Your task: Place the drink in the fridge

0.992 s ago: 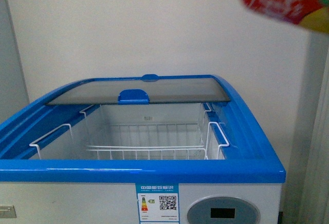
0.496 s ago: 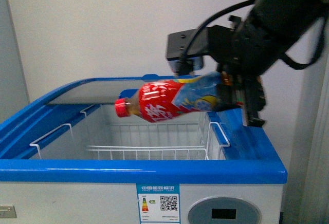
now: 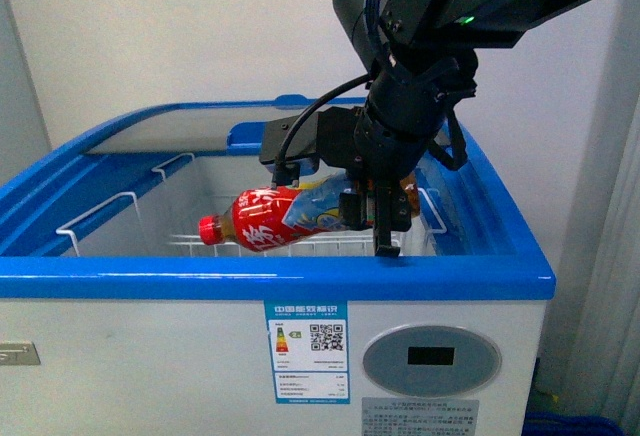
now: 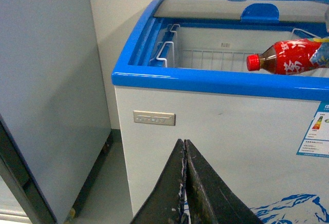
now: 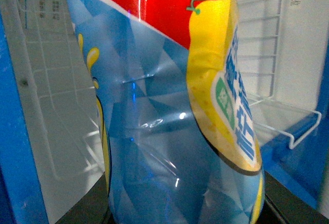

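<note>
Red cap: we see the drink bottle lying nearly level, its long axis running across the fridge, the red cap toward our left side and dipped slightly lower than the base.
Bottle position: we find it hanging inside the open mouth of the fridge, above the white wire basket, not resting on anything.
Label: red at the neck end, blue and yellow at the base end; the right wrist view is filled by this blue and yellow wrap.
Right fingers: our right gripper has its fingers clamped around the base end of the bottle.
Left fingers: our left gripper is low in front of the fridge, its two dark fingers pressed together with nothing between them.
Fridge: white body, blue rim, glass lid slid to the back, a round grey control panel and an energy sticker on the front.
Room: plain pale wall behind; a grey cabinet stands just beside the fridge on our left; grey floor below.
</note>
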